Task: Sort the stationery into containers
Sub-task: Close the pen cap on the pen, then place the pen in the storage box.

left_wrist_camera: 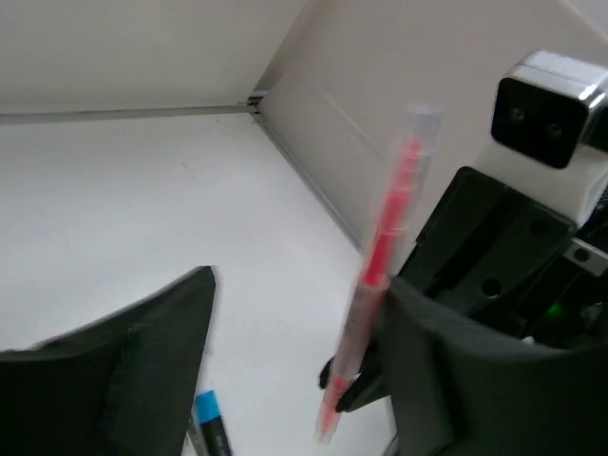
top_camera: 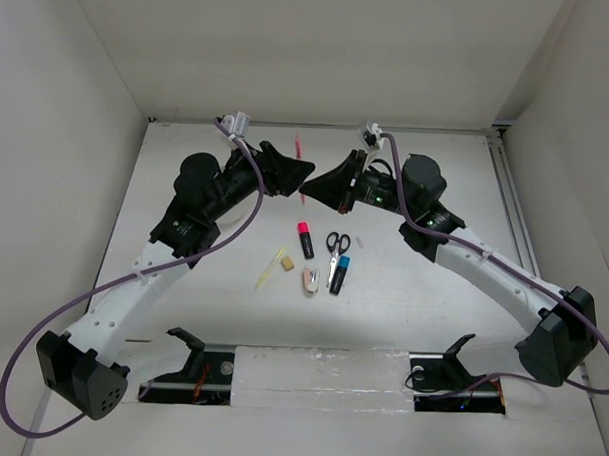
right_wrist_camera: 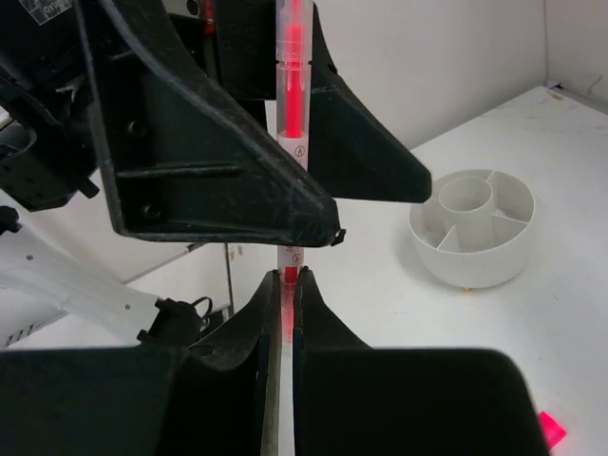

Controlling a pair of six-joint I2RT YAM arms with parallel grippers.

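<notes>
Top view: left gripper [top_camera: 300,173] and right gripper [top_camera: 312,189] tip to tip above table [top_camera: 422,292] middle; pink pen [top_camera: 298,148] upright between them; scissors [top_camera: 336,245] and rest of stationery lying loose nearer bases; tray mostly hidden under left arm here

Left wrist: left gripper [left_wrist_camera: 302,285] fingers spread wide, pen [left_wrist_camera: 380,275] just beside one finger, not clamped

Right wrist: right gripper [right_wrist_camera: 286,282] pinching pen's [right_wrist_camera: 293,104] lower end; white tray [right_wrist_camera: 472,256] well apart, visible wedges bare

Judged step: mid-air handover of pen. Next: left closes on shaft before right lets go, then carry to tray wedge
</notes>
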